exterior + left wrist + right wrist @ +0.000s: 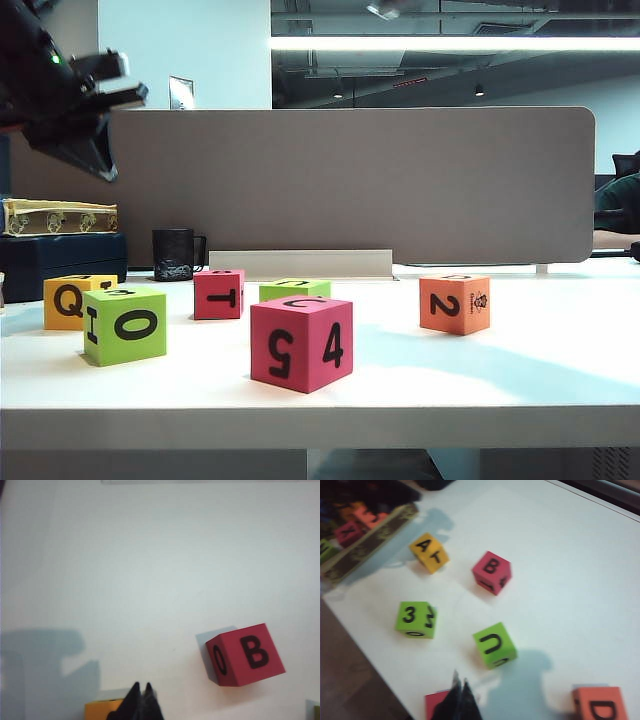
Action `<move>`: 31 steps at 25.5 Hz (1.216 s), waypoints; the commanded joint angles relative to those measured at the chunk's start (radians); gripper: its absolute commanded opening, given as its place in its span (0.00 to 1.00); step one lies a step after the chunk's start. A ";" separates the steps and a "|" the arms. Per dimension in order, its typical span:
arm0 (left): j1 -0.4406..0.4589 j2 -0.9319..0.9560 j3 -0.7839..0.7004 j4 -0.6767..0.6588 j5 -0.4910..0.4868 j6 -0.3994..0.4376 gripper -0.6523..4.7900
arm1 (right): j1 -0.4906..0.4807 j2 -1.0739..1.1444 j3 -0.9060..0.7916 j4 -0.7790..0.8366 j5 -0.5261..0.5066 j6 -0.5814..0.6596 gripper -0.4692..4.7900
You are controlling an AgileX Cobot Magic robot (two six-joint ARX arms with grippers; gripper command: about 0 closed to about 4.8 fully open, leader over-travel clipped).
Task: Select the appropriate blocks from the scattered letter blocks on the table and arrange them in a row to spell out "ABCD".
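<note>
Six letter blocks stand on the white table (520, 370): a yellow-orange Q cube (68, 300), a lime 0 cube (125, 325), a red T cube (219, 294), a second lime cube (294, 289), a red 5/4 cube (301, 343) and an orange 2 cube (455, 304). My left gripper (141, 687) is shut and empty above the yellow-orange cube (102, 710), apart from the red cube (245, 654) showing B. My right gripper (460, 682) is shut and empty above a red cube (437, 705). Its view shows tops A (429, 552), B (491, 572), U (494, 644) and D (600, 703).
The left arm (70, 100) hangs high at the far left. A grey divider panel (350, 180) closes the back. A black mug (175, 254) and stacked boxes (60, 235) stand at the back left. A tray of spare blocks (365, 535) lies beyond the A cube.
</note>
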 commanded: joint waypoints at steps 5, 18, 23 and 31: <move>0.001 0.069 0.027 -0.024 -0.066 0.001 0.20 | 0.148 0.037 0.036 -0.010 0.074 -0.003 0.09; 0.001 0.155 0.026 -0.066 -0.130 0.001 0.77 | 0.213 0.104 0.035 -0.044 0.089 -0.003 0.09; 0.001 0.207 0.026 -0.075 -0.136 0.001 0.88 | 0.213 0.104 0.035 -0.060 0.088 -0.003 0.09; 0.001 0.214 0.024 -0.097 -0.138 -0.003 0.86 | 0.213 0.104 0.035 -0.070 0.089 -0.003 0.09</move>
